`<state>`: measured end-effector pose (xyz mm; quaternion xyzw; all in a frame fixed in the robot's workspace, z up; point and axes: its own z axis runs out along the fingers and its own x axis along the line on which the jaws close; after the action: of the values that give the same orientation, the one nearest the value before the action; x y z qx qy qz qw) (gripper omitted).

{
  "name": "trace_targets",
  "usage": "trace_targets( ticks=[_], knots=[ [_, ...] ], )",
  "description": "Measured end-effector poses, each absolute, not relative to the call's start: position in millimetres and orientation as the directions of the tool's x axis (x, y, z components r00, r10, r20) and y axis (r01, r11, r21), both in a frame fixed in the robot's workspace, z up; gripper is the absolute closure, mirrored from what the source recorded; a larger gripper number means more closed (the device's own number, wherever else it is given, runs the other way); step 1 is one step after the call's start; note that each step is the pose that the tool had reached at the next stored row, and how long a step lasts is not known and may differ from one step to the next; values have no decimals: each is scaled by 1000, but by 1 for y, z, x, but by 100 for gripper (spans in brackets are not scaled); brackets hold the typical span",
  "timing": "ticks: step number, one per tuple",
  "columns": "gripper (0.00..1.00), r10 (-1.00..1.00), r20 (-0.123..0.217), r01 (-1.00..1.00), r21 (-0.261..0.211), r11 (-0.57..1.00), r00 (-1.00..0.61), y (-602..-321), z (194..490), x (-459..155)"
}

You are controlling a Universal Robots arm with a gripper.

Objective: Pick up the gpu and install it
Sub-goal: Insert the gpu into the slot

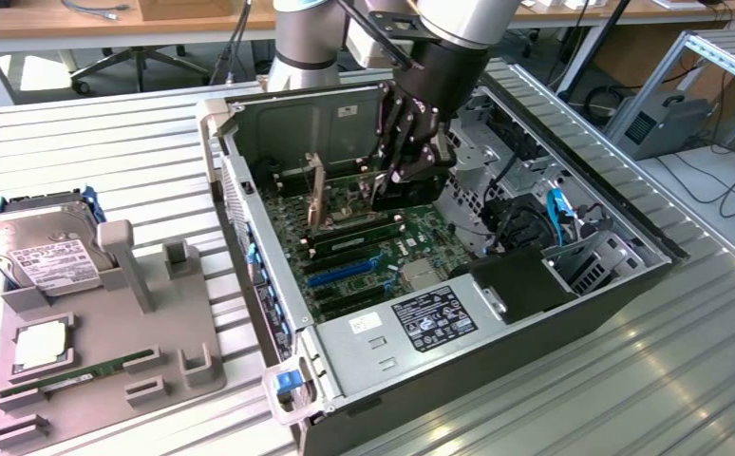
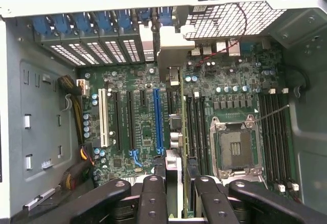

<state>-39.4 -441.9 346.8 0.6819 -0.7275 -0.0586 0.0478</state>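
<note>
1. Workshop setting: ribbed metal desk [image 1: 114,152] with office benches and cables behind; an open computer case [image 1: 342,342] lies on its side in the middle of it.
2. On the exterior view's left of the case sits a grey parts holder [image 1: 152,332] with a hard drive [image 1: 32,252] standing in it and a green memory stick [image 1: 76,375] lying near its front edge.
3. Robot arm [image 1: 462,28] reaches down into the case from the far side; end effector [image 1: 405,176] hangs low over the motherboard [image 1: 355,256].
4. End effector is clenched on the gpu [image 1: 321,195], which stands on edge, upright, above the slot area. In the wrist view the card runs edge-on as a thin line between the fingers [image 2: 153,198], its silver bracket [image 2: 173,52] near the rear slot openings of the case.
5. Judgement: step in hand is seating the card. From the wrist view its edge sits beside the blue slot [image 2: 158,119], toward the memory slots, not clearly over it; I cannot tell whether the connector touches a slot yet.
6. To do it well: keep the card vertical, line its bottom edge along the slot's full length, match the bracket to a rear opening, press straight down with no twist.
7. Risk: a tilted card could jam or scrape nearby capacitors.
</note>
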Motion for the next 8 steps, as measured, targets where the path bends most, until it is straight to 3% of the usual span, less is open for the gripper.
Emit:
trace_targets(
  ticks=[8],
  knots=[
    [73,-998,-11,-987,150,54,-56,-442,347,-39]
  ],
)
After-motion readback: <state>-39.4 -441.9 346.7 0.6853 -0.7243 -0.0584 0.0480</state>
